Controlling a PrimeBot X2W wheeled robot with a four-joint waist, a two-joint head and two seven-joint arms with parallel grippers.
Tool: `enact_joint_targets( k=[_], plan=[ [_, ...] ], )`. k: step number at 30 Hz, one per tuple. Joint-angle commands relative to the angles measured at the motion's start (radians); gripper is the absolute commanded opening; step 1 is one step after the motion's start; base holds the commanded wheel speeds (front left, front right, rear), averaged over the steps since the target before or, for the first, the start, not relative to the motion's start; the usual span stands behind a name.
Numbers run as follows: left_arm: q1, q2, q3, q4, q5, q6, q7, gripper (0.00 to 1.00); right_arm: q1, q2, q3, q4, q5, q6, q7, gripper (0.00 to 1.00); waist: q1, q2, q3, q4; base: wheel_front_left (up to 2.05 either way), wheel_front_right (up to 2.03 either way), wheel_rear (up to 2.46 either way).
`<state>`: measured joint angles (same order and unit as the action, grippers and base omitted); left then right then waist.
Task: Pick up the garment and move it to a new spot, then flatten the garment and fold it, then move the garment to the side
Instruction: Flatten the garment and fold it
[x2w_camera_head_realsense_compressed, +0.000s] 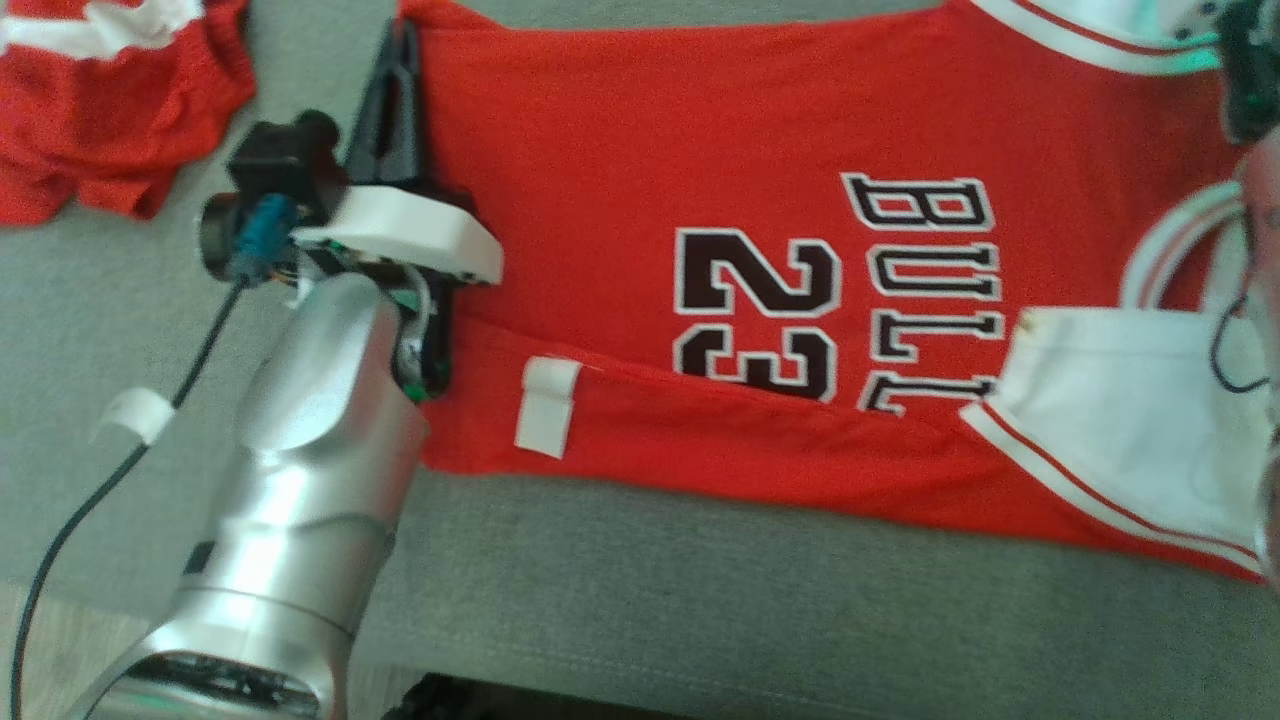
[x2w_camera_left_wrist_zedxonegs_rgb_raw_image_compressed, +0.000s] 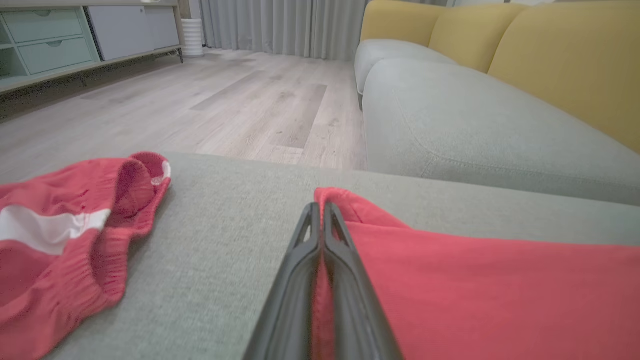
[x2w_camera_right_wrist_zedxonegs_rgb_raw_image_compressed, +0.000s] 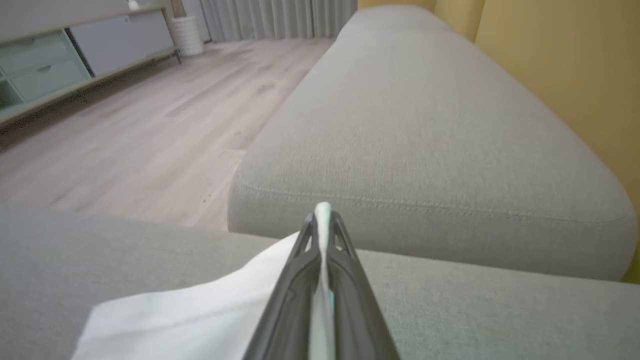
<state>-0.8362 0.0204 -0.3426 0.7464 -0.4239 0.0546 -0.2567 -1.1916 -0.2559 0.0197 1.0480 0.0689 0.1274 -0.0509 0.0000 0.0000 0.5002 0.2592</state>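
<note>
The garment (x2w_camera_head_realsense_compressed: 700, 150), a red jersey with "BULLS 23" on it, lies spread on a grey cushion (x2w_camera_head_realsense_compressed: 760, 600). Its near edge is folded over and shows a white label (x2w_camera_head_realsense_compressed: 545, 405) and a white inner side (x2w_camera_head_realsense_compressed: 1120, 430). My left gripper (x2w_camera_head_realsense_compressed: 402, 45) is shut on the jersey's far left corner; in the left wrist view the red cloth (x2w_camera_left_wrist_zedxonegs_rgb_raw_image_compressed: 475, 290) is pinched between the closed fingers (x2w_camera_left_wrist_zedxonegs_rgb_raw_image_compressed: 320, 215). My right gripper (x2w_camera_head_realsense_compressed: 1245, 70) sits at the jersey's far right end by the white-trimmed neckline. In the right wrist view it (x2w_camera_right_wrist_zedxonegs_rgb_raw_image_compressed: 323, 215) is shut on white fabric (x2w_camera_right_wrist_zedxonegs_rgb_raw_image_compressed: 200, 315) of the jersey.
Red shorts (x2w_camera_head_realsense_compressed: 110, 110) with a white stripe lie crumpled on the cushion left of the jersey (x2w_camera_left_wrist_zedxonegs_rgb_raw_image_compressed: 60, 240). Beyond the cushion stands a grey sofa seat (x2w_camera_left_wrist_zedxonegs_rgb_raw_image_compressed: 475, 135) with yellow backrests (x2w_camera_left_wrist_zedxonegs_rgb_raw_image_compressed: 575, 65). Wooden floor (x2w_camera_left_wrist_zedxonegs_rgb_raw_image_compressed: 225, 100) and a low cabinet (x2w_camera_left_wrist_zedxonegs_rgb_raw_image_compressed: 50, 45) lie further off.
</note>
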Motion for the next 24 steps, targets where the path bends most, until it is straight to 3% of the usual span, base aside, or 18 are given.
enact_joint_targets(
  k=[1,6,11,17,24],
  plan=[
    [-0.01,0.044,0.066,-0.039,0.017,0.01,-0.005,0.0,-0.039,0.035,-0.001,-0.024,0.001,0.003,-0.045,0.0,0.0,0.0,-0.022,-0.042,0.0,0.0,0.0],
    [0.025,0.072,0.141,-0.043,0.073,0.014,-0.005,0.0,-0.021,0.081,0.003,-0.002,0.035,0.003,-0.133,0.0,0.0,0.0,-0.06,-0.113,0.0,0.0,0.0],
    [0.092,0.104,0.211,-0.05,0.123,0.019,-0.005,0.0,0.082,0.125,0.062,-0.036,0.14,0.003,-0.189,0.0,0.0,0.0,-0.119,-0.187,0.0,0.0,0.0],
    [0.22,0.116,0.301,-0.09,0.167,0.015,-0.005,0.0,0.327,0.141,0.196,-0.192,0.346,0.003,-0.203,0.0,0.0,0.0,-0.19,-0.252,0.0,0.0,0.0],
    [0.378,0.087,0.363,-0.091,0.209,0.0,-0.005,0.0,0.62,0.118,0.31,-0.384,0.538,0.003,-0.18,0.0,0.0,0.0,-0.245,-0.291,0.0,0.0,0.0]
  ],
)
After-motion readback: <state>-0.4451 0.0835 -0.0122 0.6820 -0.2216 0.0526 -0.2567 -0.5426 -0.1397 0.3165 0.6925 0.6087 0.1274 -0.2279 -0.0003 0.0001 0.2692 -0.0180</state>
